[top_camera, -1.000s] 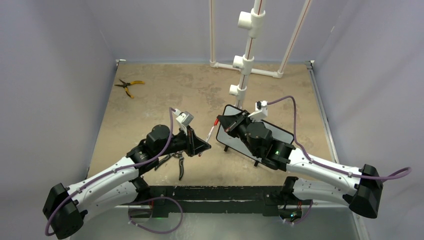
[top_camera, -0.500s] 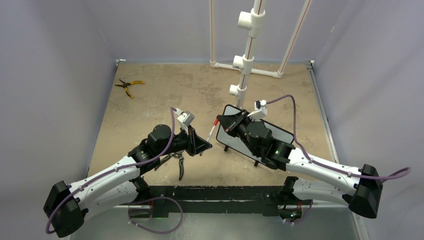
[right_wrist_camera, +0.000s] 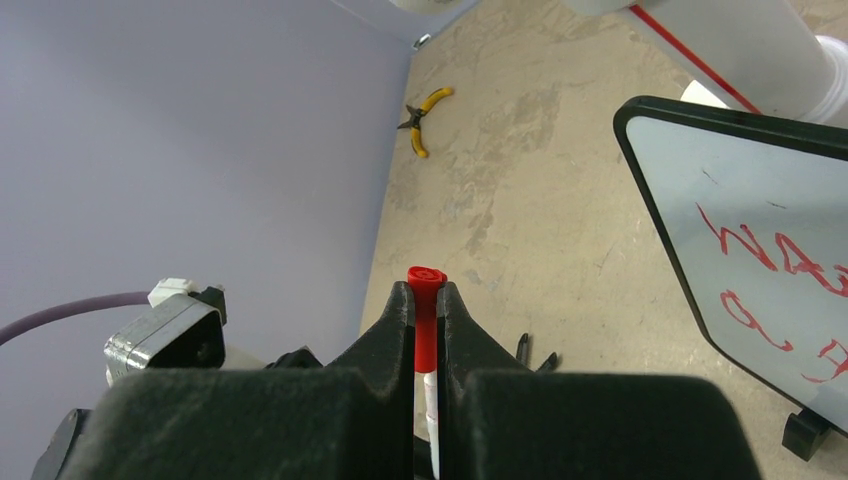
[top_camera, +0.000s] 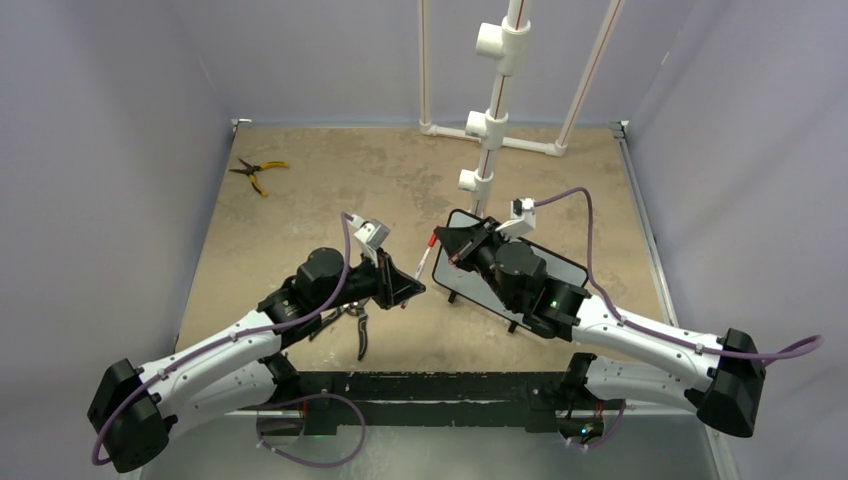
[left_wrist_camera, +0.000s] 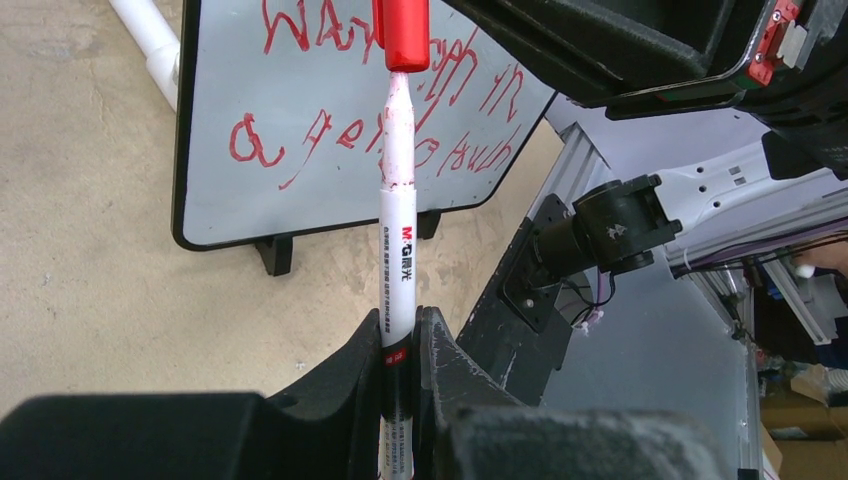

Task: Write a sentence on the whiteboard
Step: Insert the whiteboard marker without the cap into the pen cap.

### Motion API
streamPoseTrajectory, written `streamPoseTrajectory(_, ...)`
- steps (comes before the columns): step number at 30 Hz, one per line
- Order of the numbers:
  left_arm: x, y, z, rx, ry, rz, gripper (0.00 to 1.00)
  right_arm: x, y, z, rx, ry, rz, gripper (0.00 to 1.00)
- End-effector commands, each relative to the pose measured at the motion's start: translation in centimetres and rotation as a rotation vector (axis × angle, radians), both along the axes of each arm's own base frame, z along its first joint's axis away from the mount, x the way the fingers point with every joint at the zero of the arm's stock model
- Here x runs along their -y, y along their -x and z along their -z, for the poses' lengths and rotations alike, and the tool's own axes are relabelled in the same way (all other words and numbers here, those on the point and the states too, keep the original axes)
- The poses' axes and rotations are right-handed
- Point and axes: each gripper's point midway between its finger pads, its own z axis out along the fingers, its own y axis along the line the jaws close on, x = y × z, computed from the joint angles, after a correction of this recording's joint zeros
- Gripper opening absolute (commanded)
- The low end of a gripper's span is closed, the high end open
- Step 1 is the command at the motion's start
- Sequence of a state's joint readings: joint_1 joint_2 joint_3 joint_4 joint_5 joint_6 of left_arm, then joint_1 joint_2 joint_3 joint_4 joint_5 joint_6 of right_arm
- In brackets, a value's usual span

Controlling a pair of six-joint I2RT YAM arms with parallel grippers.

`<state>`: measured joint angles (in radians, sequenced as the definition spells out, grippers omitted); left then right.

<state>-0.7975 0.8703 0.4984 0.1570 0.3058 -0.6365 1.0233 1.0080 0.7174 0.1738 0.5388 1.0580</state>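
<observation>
The whiteboard (top_camera: 560, 268) stands tilted on small black feet right of centre. The sentence (left_wrist_camera: 330, 130), two lines of red scrawl, shows in the left wrist view and partly in the right wrist view (right_wrist_camera: 770, 250). My left gripper (top_camera: 408, 290) is shut on the white barrel of a marker (left_wrist_camera: 398, 250). My right gripper (top_camera: 445, 243) is shut on the marker's red cap (right_wrist_camera: 425, 300). The marker's ink-stained front end runs into the cap (left_wrist_camera: 405, 35), and the nib is hidden. Both grippers hold the marker in the air, just left of the board.
A white PVC pipe stand (top_camera: 490, 120) rises behind the board. Yellow-handled pliers (top_camera: 258, 172) lie at the far left. A black-handled tool (top_camera: 360, 335) lies under my left arm. Grey walls enclose the table.
My left gripper has edged slightly toward the right gripper with the marker. The right arm and the board have hardly moved.
</observation>
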Motion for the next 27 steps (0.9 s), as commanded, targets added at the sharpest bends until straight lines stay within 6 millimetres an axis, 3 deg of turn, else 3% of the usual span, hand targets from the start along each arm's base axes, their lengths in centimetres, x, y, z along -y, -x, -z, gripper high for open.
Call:
streamPoseTrajectory(1,0.4,-2.0,-3.7,0.072,0.078,-0.074,0.0,-0.4,0.4,-1.0,0.035,-0.011,-0.029,0.0)
streamPoseTrajectory(14,0.6,-2.1,-4.1,0.078,0.078,-0.067,0.0,-0.5,0.6,-1.2,0.096,0.011,-0.06,0.0)
streamPoseTrajectory(27,0.4,-1.4,-4.1,0.069,0.077,-0.04,0.0,-1.4,2.3,-1.6,0.138,-0.012,-0.173,0.0)
